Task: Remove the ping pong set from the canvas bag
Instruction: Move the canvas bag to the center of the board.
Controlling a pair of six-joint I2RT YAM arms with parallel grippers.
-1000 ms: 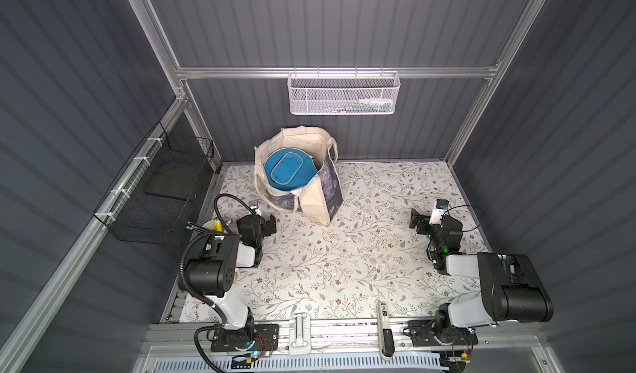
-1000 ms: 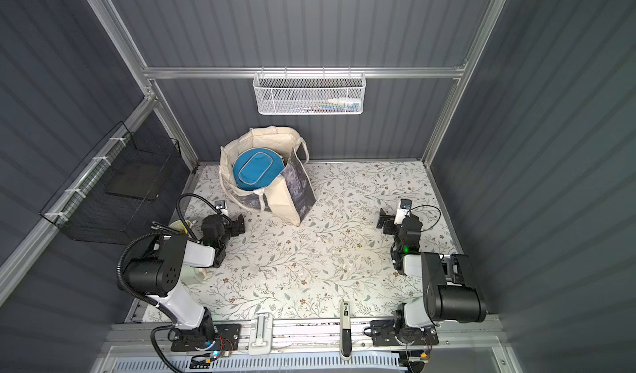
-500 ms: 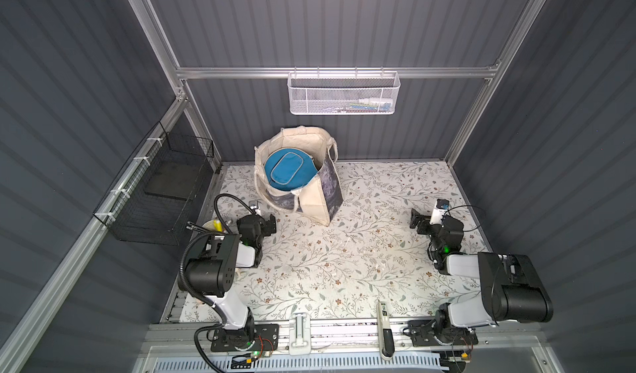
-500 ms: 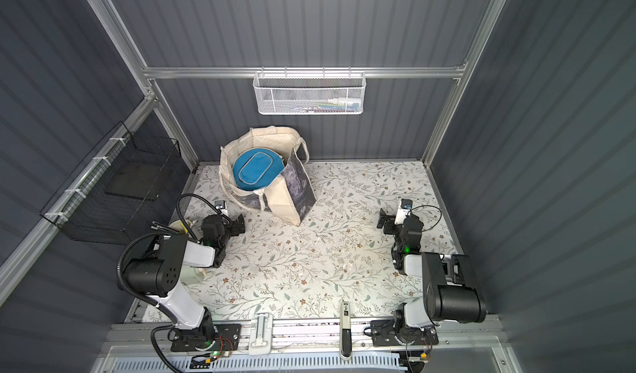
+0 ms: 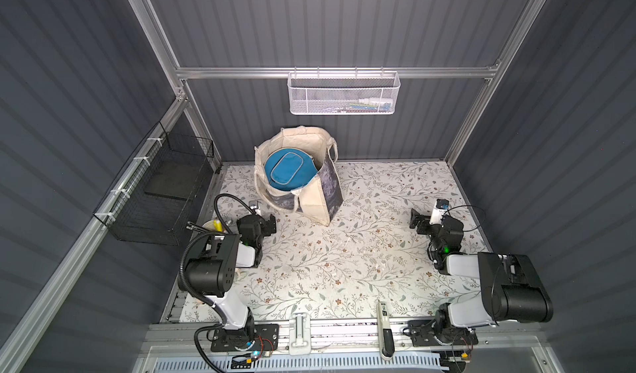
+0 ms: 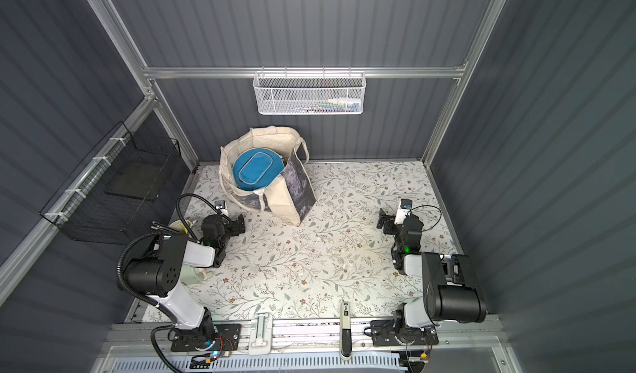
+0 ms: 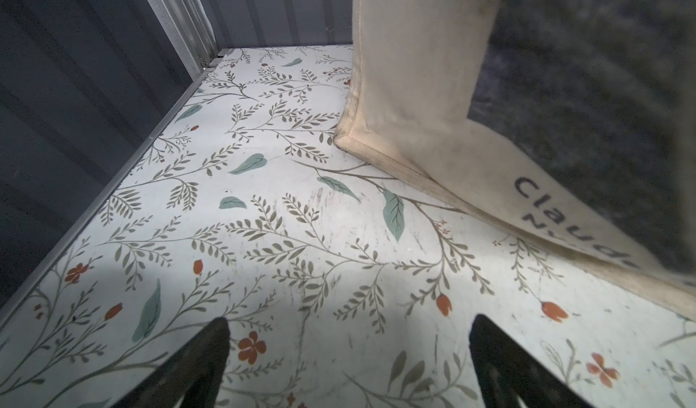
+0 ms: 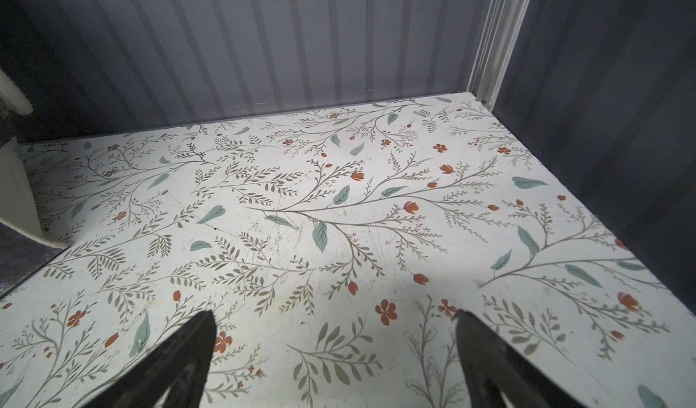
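The ping pong set (image 5: 288,171) lies inside the canvas bag (image 5: 311,204). In both top views it shows as a round blue zip cover with pale piping, face up and filling most of the open mouth. Whether other pieces lie beneath it cannot be told.

The bag stands at the far left part of the floral table (image 5: 344,250), close to the back wall.

The left gripper (image 7: 348,323) sits low over the table with its jaws spread wide and nothing between them. It is near the bag's cream bottom corner but not touching it. The right gripper (image 8: 333,317) is equally wide apart and empty, and well apart from the bag on the opposite side of the table.

Assessment: removal has not begun.

Hazards noted:
- The bag is soft and unbraced, and the cover sits close against its walls. A lift by one arm alone would probably drag the bag up or tip it over.
- The loop handles (image 5: 333,147) hang loose at the rim, so a finger entering the mouth could snag one.
- The cover presents a broad, flat fabric face. A pinch from above would find little edge, and a hold on the piping alone might slip.
- The back wall stands close behind the bag, so a steep reach risks striking it.
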